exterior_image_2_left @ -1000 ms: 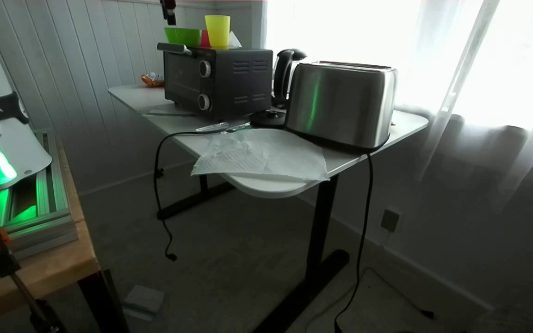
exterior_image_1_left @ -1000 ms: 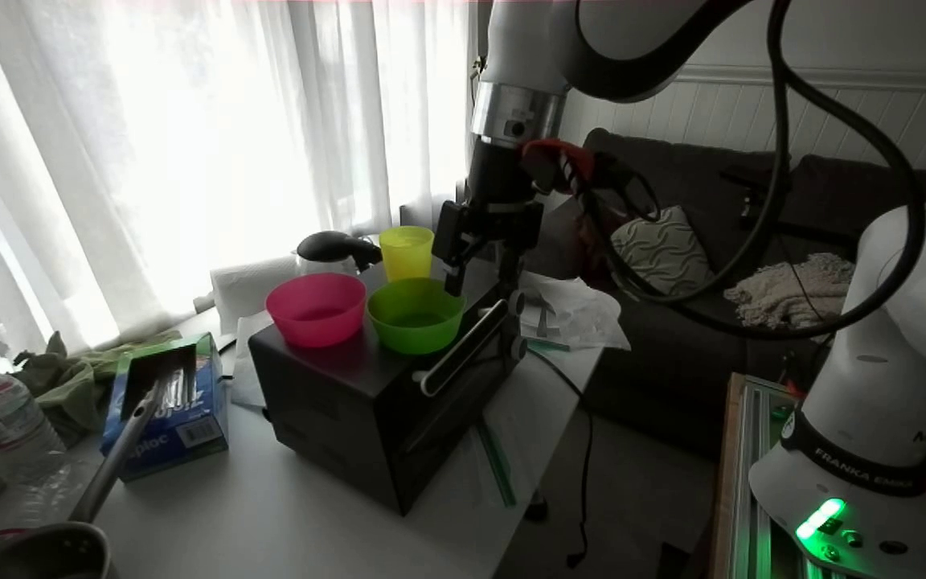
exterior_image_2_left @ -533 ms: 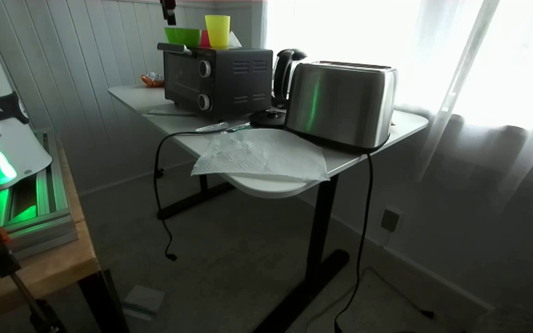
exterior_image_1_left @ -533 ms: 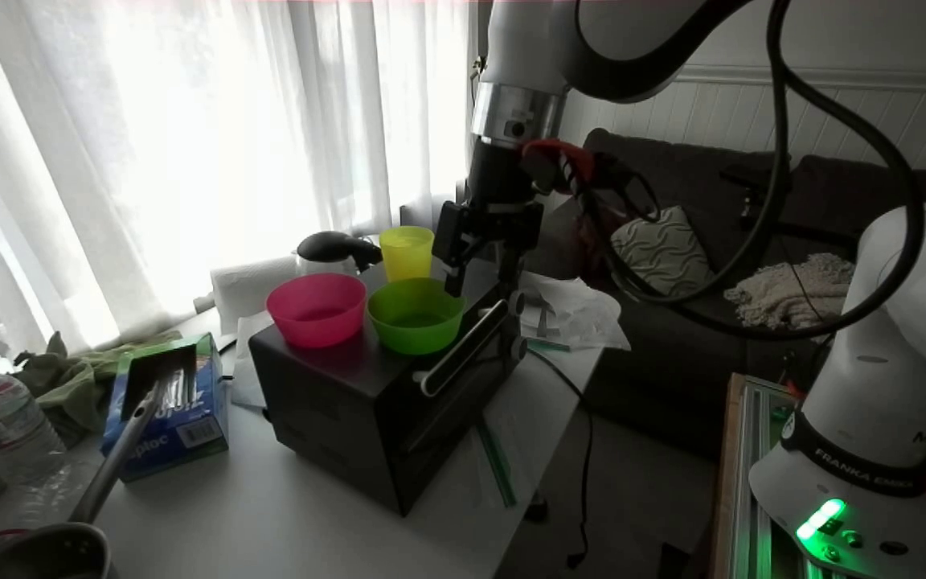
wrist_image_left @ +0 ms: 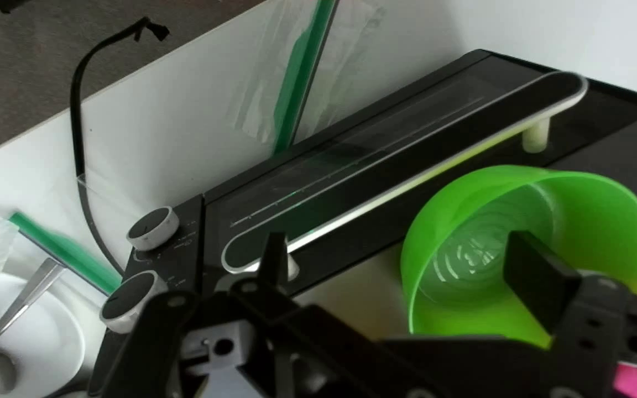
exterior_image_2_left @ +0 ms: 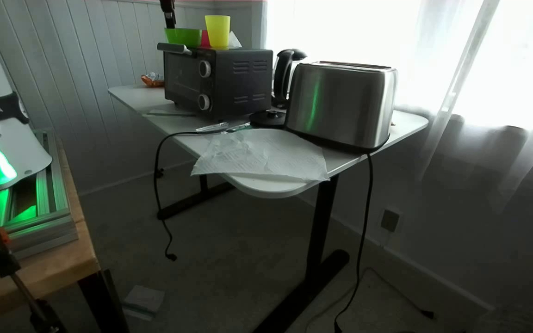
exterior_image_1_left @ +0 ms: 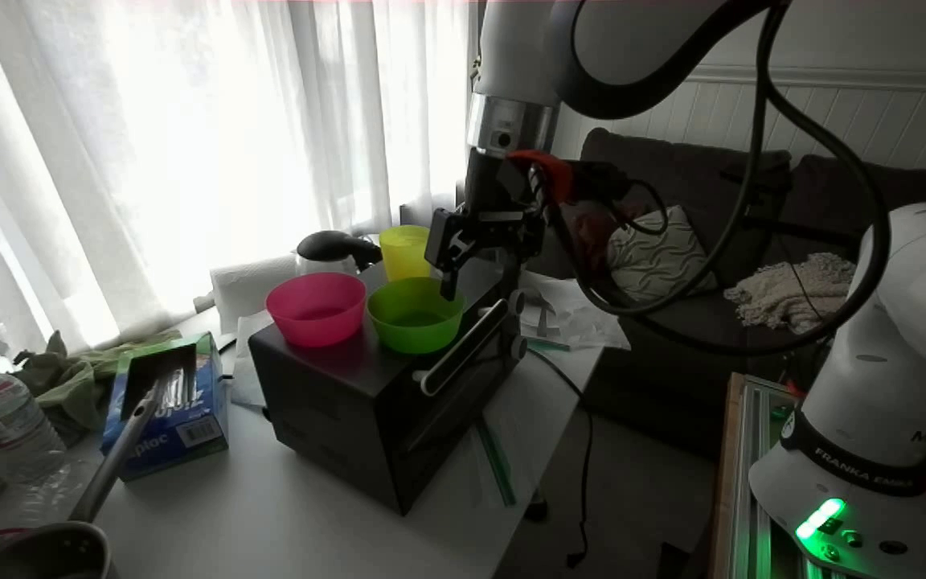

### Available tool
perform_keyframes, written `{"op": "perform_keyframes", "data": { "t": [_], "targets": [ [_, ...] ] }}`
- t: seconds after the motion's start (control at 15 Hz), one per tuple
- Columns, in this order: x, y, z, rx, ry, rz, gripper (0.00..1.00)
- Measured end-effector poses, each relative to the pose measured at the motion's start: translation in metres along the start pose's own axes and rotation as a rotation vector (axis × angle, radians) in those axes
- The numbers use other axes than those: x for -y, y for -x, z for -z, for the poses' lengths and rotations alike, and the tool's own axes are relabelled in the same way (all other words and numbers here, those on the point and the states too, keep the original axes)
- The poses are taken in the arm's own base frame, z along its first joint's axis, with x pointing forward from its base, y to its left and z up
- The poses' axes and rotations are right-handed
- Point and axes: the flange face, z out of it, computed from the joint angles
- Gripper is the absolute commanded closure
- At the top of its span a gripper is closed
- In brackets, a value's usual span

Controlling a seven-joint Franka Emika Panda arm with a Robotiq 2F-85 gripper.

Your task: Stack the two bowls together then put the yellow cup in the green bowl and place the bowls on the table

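The green bowl (exterior_image_1_left: 415,326) stands upright on a black toaster oven, beside the pink bowl (exterior_image_1_left: 317,310). The bowls are apart, not nested. The yellow cup (exterior_image_1_left: 404,253) stands upright behind the green bowl. All three also show in an exterior view (exterior_image_2_left: 182,37), with the pink bowl mostly hidden. My gripper (exterior_image_1_left: 479,281) is open and empty at the green bowl's rim. In the wrist view my gripper (wrist_image_left: 396,240) has one finger over the inside of the green bowl (wrist_image_left: 451,204) and one outside it, near the oven handle. The table (exterior_image_1_left: 230,515) is whitish.
The oven (exterior_image_1_left: 326,426) has a long front handle (exterior_image_1_left: 463,347). A kettle (exterior_image_1_left: 326,245) stands behind it. A toaster (exterior_image_2_left: 340,104) and paper (exterior_image_2_left: 262,155) lie near the table end. A Ziploc box (exterior_image_1_left: 170,410) and a pan (exterior_image_1_left: 37,555) stand on the table.
My gripper has moved very slightly down near the green bowl's rim in the last half second, with a slight tilt. The bowls and the cup have not moved.
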Motion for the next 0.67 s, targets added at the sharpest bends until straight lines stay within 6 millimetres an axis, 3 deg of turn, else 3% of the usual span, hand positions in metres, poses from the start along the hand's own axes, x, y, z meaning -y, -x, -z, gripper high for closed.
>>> {"op": "perform_keyframes", "data": {
  "t": [0.13,0.2,0.33,0.67],
  "targets": [
    [0.0001,-0.0007,-0.0016,0.002,0.001,-0.029,0.05],
    [0.0001,-0.0011,-0.0024,0.002,0.001,-0.040,0.26],
    [0.0003,-0.0018,-0.0044,0.004,0.001,-0.052,0.31],
    [0.0014,-0.0047,-0.0106,0.016,0.006,-0.065,0.67]
  ]
}}
